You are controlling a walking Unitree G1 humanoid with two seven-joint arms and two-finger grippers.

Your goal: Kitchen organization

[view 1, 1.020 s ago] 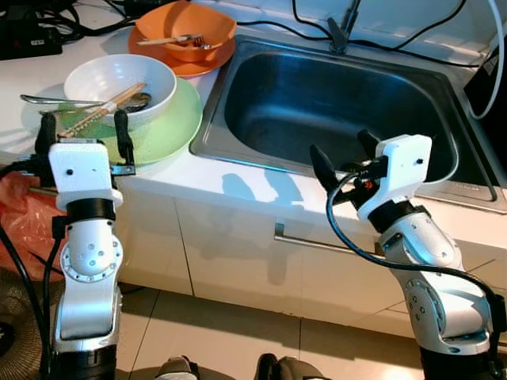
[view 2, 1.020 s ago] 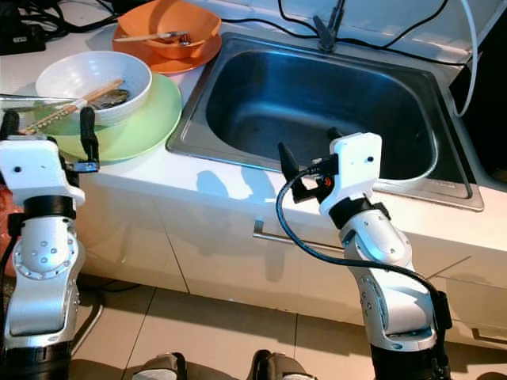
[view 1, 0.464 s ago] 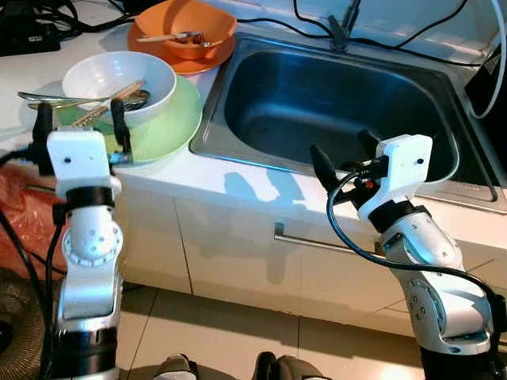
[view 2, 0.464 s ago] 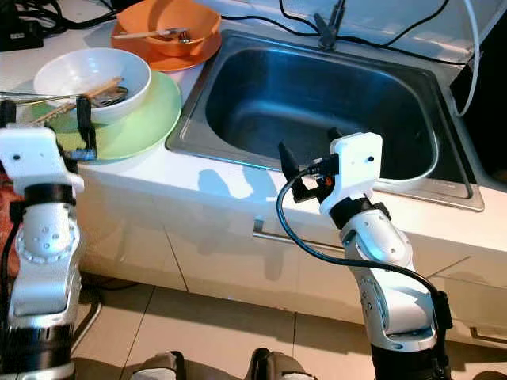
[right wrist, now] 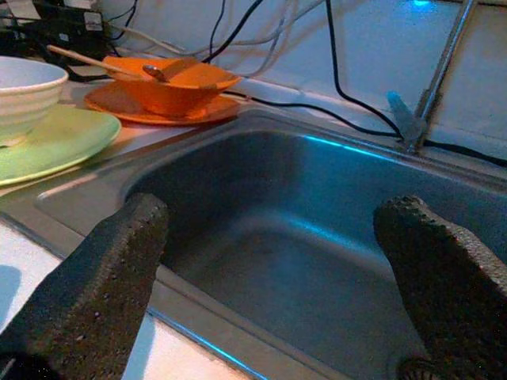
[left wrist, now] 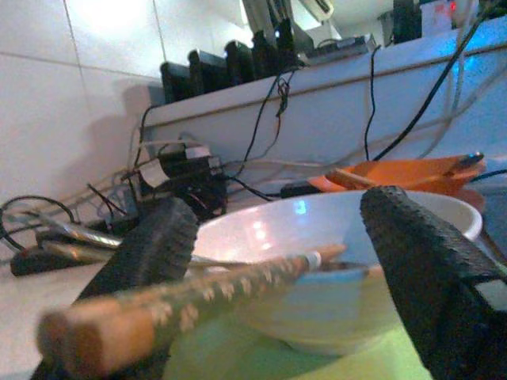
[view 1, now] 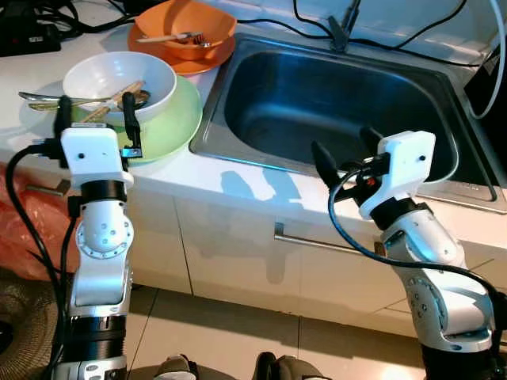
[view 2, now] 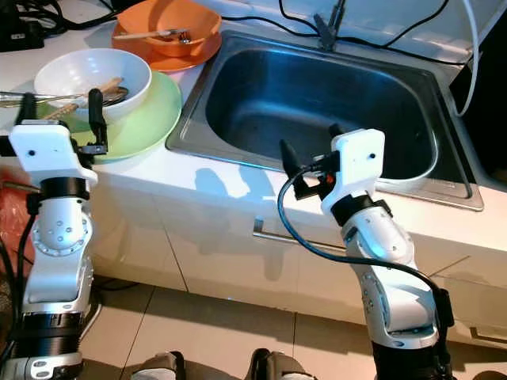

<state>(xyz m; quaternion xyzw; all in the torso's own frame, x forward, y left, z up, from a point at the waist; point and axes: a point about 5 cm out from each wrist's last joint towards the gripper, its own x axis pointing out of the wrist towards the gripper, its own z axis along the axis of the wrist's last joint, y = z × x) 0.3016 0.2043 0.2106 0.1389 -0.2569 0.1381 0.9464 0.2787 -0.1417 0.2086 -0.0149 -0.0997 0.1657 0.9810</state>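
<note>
A white bowl (view 1: 119,83) holding wooden chopsticks (view 1: 107,107) and a metal spoon (view 1: 47,99) sits on a light green plate (view 1: 170,119) left of the sink. My left gripper (view 1: 97,120) is open over the plate's near edge, its fingers (left wrist: 420,269) on either side of the chopstick ends (left wrist: 190,297). Behind stands an orange bowl (view 1: 186,32) with utensils on an orange plate (view 1: 202,63). My right gripper (view 1: 343,149) is open at the front rim of the steel sink (view 1: 333,111), with nothing between its fingers (right wrist: 95,277).
The white counter (view 1: 238,186) has a cabinet with a handle (view 1: 317,241) below it. Black cables (view 1: 317,20) and a faucet base (view 1: 339,33) run along the back wall. Black devices (left wrist: 230,63) rest on a ledge. An orange bag (view 1: 24,229) lies at the left floor.
My left gripper has shifted slightly to the right and forward along the plate's edge, closer to the chopstick ends. The right arm has stayed in place.
</note>
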